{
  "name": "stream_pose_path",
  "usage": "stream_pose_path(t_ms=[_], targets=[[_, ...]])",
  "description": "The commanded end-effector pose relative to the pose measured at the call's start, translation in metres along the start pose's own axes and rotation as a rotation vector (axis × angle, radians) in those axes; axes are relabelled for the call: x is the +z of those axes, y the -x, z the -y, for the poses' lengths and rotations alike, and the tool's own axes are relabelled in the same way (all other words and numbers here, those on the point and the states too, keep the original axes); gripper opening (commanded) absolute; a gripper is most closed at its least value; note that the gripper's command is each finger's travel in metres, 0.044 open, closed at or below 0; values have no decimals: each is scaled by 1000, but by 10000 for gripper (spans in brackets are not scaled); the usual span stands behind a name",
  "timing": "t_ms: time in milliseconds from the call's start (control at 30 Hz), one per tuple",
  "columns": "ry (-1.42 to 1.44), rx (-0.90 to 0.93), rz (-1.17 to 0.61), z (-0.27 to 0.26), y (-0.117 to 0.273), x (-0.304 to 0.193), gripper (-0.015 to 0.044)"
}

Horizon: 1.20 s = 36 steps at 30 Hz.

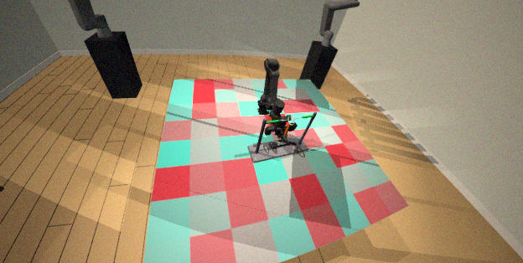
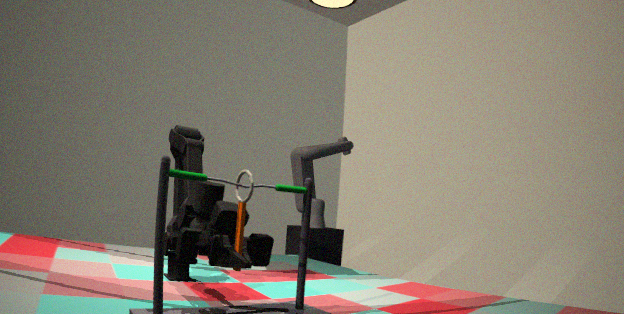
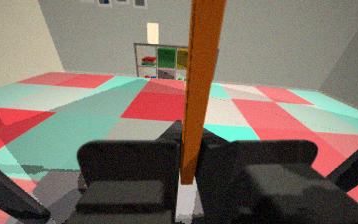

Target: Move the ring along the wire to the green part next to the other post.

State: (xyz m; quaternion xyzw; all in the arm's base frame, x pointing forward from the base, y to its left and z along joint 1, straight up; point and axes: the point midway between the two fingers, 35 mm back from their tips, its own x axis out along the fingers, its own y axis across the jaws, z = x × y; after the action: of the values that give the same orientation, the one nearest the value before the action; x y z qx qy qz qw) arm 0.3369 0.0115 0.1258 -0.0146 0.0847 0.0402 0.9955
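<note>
The ring (image 2: 245, 171) is around the grey middle of the wire (image 2: 221, 180), between the left green part (image 2: 188, 175) (image 1: 273, 121) and the right green part (image 2: 291, 189) (image 1: 308, 116). In the exterior view the wire crosses near the middle of the ring's opening, and no touch shows. The orange handle (image 2: 240, 224) (image 3: 202, 75) (image 1: 287, 129) hangs below the ring, tilted slightly. My gripper (image 2: 240, 256) (image 3: 183, 124) is shut on the handle's lower part, below the wire. The ring is out of the wrist view.
The left post (image 1: 260, 136) (image 2: 159, 242) and right post (image 1: 307, 129) (image 2: 303, 247) stand on a grey base plate (image 1: 256, 154) below the gripper. Two grey arms on black pedestals (image 1: 114, 66) (image 1: 319, 62) stand farther back. A shelf (image 3: 135, 60) is far off in the wrist view.
</note>
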Motion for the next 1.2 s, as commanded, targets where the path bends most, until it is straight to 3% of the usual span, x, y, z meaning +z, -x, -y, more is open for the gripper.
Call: stream_pose_path(t_ms=[0,1167], targets=[[-36,7,3,-8,0,0,-150],[-95,28,1,-51,2,7,-150]])
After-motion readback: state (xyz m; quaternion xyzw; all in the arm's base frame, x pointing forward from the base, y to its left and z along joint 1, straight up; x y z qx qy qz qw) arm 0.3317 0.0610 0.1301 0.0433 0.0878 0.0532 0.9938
